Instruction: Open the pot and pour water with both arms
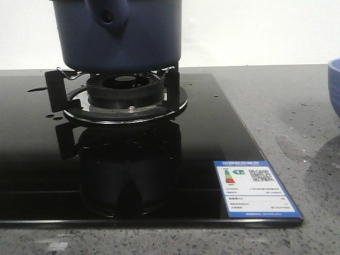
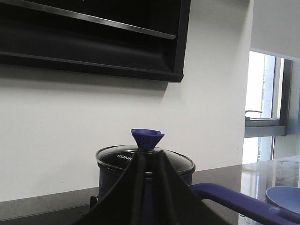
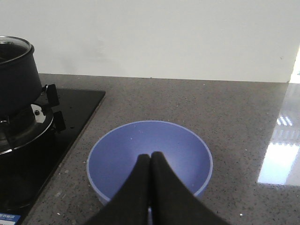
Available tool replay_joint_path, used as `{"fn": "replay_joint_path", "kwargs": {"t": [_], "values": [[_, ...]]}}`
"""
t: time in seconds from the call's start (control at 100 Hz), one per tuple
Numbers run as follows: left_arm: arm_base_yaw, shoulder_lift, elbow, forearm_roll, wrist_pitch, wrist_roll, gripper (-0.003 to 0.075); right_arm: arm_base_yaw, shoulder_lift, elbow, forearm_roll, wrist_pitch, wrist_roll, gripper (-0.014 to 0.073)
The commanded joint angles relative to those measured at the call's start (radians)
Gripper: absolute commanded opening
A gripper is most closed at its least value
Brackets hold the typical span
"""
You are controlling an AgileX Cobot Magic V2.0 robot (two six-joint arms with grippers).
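Left wrist view: closed left fingers (image 2: 152,180) sit low, below the glass-lidded dark navy-blue round pot's (image 2: 145,180) blue knob (image 2: 147,138); they should open before gripping it. Right fingers (image 3: 150,187) are together.

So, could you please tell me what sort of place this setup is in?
It looks like a kitchen, or a mock-up of one. The pot sits on a gas burner set in a black glass hob, let into a grey speckled stone worktop, with a dark range hood mounted on the wall above.
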Motion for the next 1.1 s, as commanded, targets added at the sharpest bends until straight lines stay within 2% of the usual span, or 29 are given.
{"fn": "replay_joint_path", "kwargs": {"t": [0.0,0.39,0.46,0.49,0.52,0.57,0.64,0.69,0.72,0.77,0.81,0.96,1.091], "values": [[0.003,0.009,-0.025,-0.032,-0.009,-0.009,-0.002,0.002,0.015,-0.019,0.002,-0.074,-0.01,-0.0064],[0.003,0.009,-0.025,-0.023,-0.025,-0.001,-0.002,0.002,0.015,-0.019,0.002,-0.074,-0.01,-0.0064],[0.003,0.009,-0.025,0.043,-0.08,-0.002,-0.002,0.002,0.015,-0.019,0.002,-0.074,-0.01,-0.0064],[0.003,0.009,-0.025,0.117,-0.089,-0.016,-0.002,0.002,0.015,-0.019,0.002,-0.074,-0.01,-0.0064],[0.003,0.009,-0.025,0.197,-0.103,-0.051,-0.002,0.002,0.015,-0.019,0.002,-0.074,-0.01,-0.0064],[0.003,0.009,-0.025,0.39,-0.141,-0.202,-0.002,0.002,0.015,-0.019,0.002,-0.074,-0.01,-0.0064],[0.003,0.009,-0.015,0.785,-0.197,-0.577,-0.002,0.002,0.015,-0.019,0.002,-0.074,-0.01,-0.0064],[0.003,0.009,0.005,1.075,-0.227,-0.904,-0.002,0.002,0.015,-0.019,0.002,-0.074,-0.01,-0.0064],[0.003,0.009,0.018,1.245,-0.237,-1.036,-0.002,0.002,0.015,-0.019,0.002,-0.074,-0.01,-0.0064],[0.003,0.009,0.045,1.392,-0.241,-1.182,-0.002,0.002,0.015,-0.019,0.002,-0.074,-0.01,-0.0064],[0.003,0.009,0.074,1.423,-0.241,-1.221,-0.002,0.002,0.015,-0.019,0.002,-0.074,-0.01,-0.0064],[0.015,0.007,0.195,1.423,-0.243,-1.221,-0.002,0.002,0.015,-0.019,0.002,-0.074,-0.01,-0.0064],[0.086,-0.001,0.286,1.425,-0.234,-1.235,-0.002,0.002,0.015,-0.019,0.002,-0.074,-0.01,-0.0064]]}}
